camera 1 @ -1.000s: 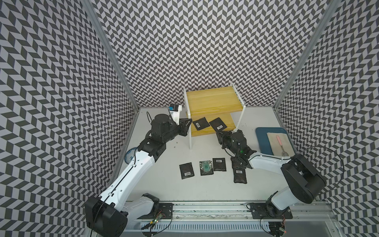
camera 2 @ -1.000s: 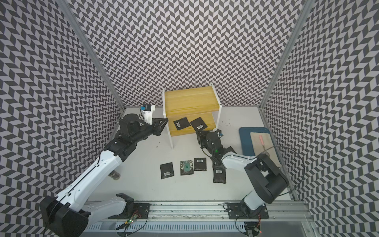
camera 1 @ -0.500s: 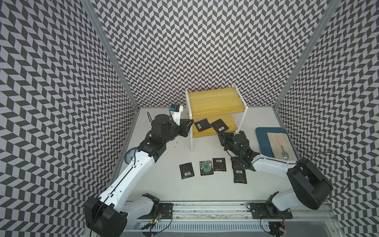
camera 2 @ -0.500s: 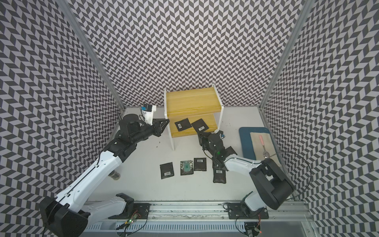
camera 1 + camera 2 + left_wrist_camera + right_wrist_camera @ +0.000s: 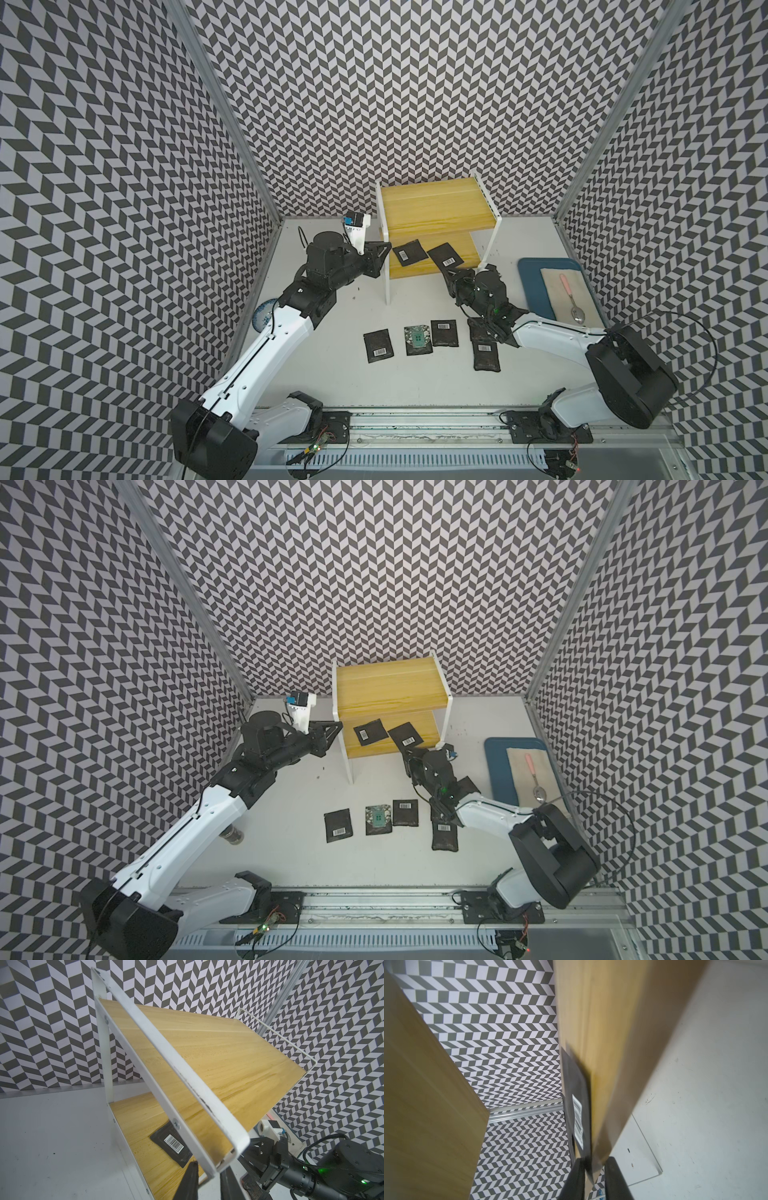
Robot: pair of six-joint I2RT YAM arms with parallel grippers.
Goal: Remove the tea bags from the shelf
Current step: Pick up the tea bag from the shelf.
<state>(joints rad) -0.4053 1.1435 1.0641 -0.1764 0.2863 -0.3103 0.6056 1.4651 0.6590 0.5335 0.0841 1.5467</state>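
Two tea bags [image 5: 409, 252] lie on the shelf [image 5: 440, 203], on its lower board. The left pincer [image 5: 384, 248] clamps the shelf's edge, steadying it. The right pincer [image 5: 451, 275] seems pressed onto the overhanging tea bag [image 5: 445, 256], though blur hides the contact. Next, slide it clear onto the worktop [image 5: 415, 382].

The shelf [image 5: 440, 208] has yellow, smooth matt wood-grain boards and a white painted metal frame, its bar scuffed dark in the left wrist view. The tea bags [image 5: 409, 252] are matt black, slightly crinkled sachets with white paper barcode labels; the blue tray [image 5: 530, 282] at right-centre looks like smooth plastic.
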